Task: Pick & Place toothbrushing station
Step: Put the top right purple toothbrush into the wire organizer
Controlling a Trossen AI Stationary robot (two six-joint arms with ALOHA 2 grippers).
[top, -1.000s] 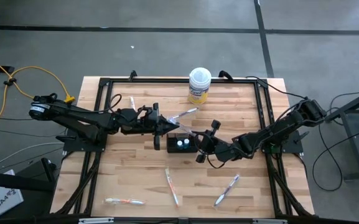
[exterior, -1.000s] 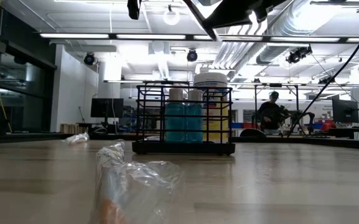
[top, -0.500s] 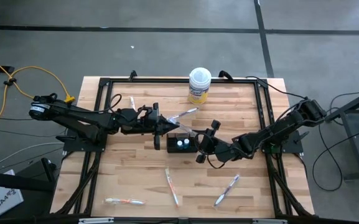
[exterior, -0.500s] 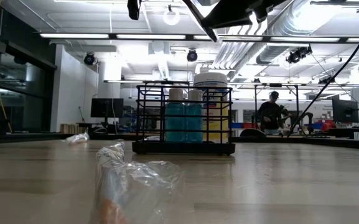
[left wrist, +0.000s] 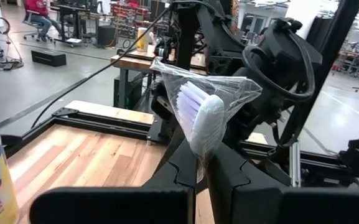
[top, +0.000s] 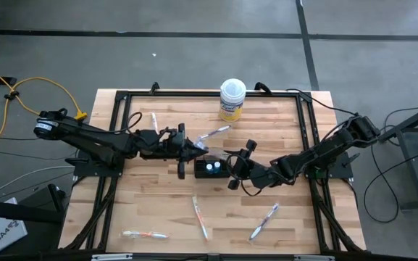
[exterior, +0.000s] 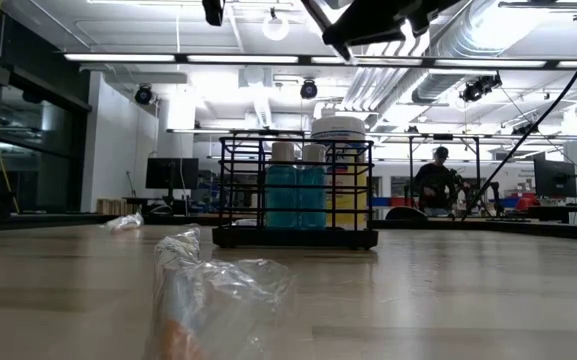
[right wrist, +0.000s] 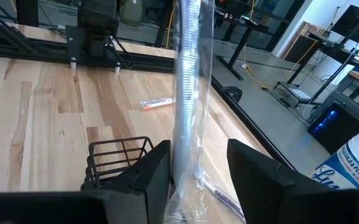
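The black wire-mesh holder (top: 213, 167) sits near the middle of the wooden table (top: 158, 210), well away from every edge, with both arms converging on it from opposite sides. Broad bare wood lies between the holder and the table's near edge, broken only by three wrapped toothbrushes lying loose: one (top: 200, 217) below the holder, one (top: 264, 220) toward the right, and one (top: 145, 234) close to the near edge on the left. Another wrapped toothbrush (top: 153, 120) lies on the far left part of the table. The yellow round tub with a white lid (top: 232, 99) stands at the far edge, apart from the holder. Inside the holder stand two teal tubes with white caps (exterior: 297, 186), upright and side by side. The left gripper (top: 191, 150) hovers just beside the holder's left end, its fingers (left wrist: 185, 165) pressed together on a clear-wrapped toothbrush (left wrist: 202, 115) whose bristled head sticks up from the pinch. The right gripper (top: 233, 165) sits at the holder's right end with its fingers (right wrist: 257, 167) spread apart; a long wrapped toothbrush (right wrist: 188, 87) stands between them, above the holder's rim, and whether they touch it cannot be told.
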